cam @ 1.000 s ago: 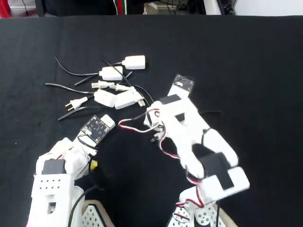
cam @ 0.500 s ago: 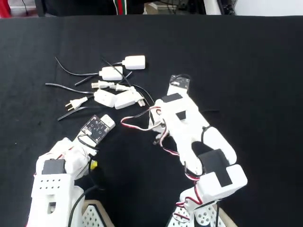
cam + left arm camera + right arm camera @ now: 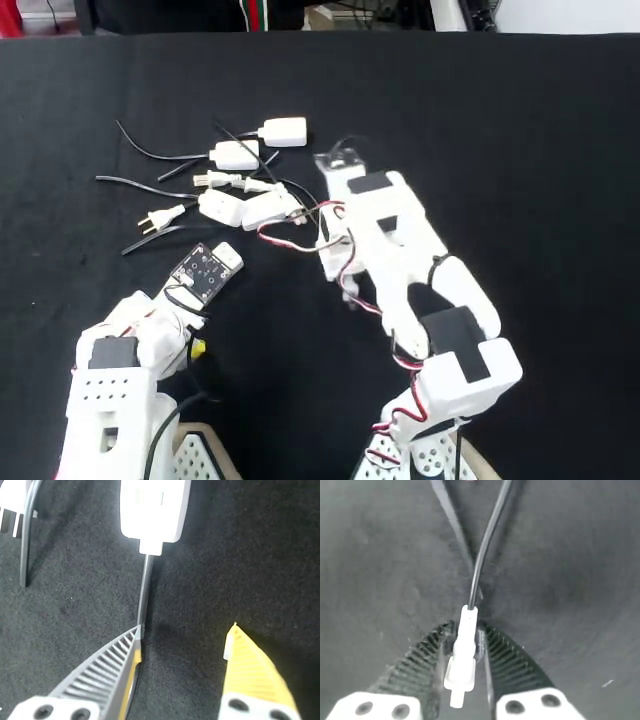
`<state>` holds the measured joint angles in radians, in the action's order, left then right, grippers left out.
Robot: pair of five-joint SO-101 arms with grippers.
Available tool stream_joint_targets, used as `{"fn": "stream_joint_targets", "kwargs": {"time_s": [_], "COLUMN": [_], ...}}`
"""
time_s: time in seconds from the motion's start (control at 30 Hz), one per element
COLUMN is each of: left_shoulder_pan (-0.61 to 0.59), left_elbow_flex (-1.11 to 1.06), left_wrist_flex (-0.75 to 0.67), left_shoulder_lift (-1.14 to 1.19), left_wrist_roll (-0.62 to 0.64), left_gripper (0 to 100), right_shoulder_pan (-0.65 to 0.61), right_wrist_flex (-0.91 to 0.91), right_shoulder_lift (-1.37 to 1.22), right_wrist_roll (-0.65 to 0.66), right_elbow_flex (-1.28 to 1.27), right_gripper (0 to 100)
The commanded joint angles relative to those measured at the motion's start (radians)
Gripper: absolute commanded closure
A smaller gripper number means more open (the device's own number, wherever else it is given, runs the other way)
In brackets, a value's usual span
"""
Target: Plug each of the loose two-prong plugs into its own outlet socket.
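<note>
My right pincer [image 3: 465, 630] is clamped across a white plug [image 3: 462, 655], cord trailing ahead so it won't twist. The sockets [image 3: 222, 208] lie around ten or eleven o'clock of it. My left pincer [image 3: 185, 630] stands apart, one finger at a socket's cord [image 3: 145, 587], I'd say to steady it.

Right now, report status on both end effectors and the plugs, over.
Copy: right end effector shut on a plug; left end effector open, a socket ahead, its cord at one finger; loose plug on the table.
</note>
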<state>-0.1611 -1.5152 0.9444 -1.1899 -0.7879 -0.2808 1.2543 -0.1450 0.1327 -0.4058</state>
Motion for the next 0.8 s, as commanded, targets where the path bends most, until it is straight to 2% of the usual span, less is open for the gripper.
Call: {"fn": "stream_joint_targets", "kwargs": {"time_s": [0.0, 0.13, 0.23, 0.43, 0.77], "left_shoulder_pan": [0.01, 0.01, 0.01, 0.01, 0.008], "left_elbow_flex": [-0.002, -0.002, -0.002, -0.002, -0.002], "left_wrist_flex": [-0.011, -0.011, -0.011, -0.011, -0.011], "left_shoulder_lift": [-0.009, -0.009, -0.009, -0.009, -0.009], "left_wrist_roll": [-0.009, -0.009, -0.009, -0.009, -0.009], "left_gripper": [73, 73, 73, 73, 73], "right_shoulder_pan": [0.044, 0.115, 0.13, 0.126, 0.124], "right_wrist_flex": [0.006, 0.026, 0.068, 0.094, 0.121], "right_shoulder_lift": [0.007, 0.005, 0.005, 0.004, -0.038], "right_wrist_roll": [0.319, 0.6, 0.73, 0.743, 0.741], "right_elbow_flex": [0.045, 0.044, 0.042, -0.002, 0.002], "right_gripper": [98.4, 98.4, 96.5, 82.8, 82.2]}}
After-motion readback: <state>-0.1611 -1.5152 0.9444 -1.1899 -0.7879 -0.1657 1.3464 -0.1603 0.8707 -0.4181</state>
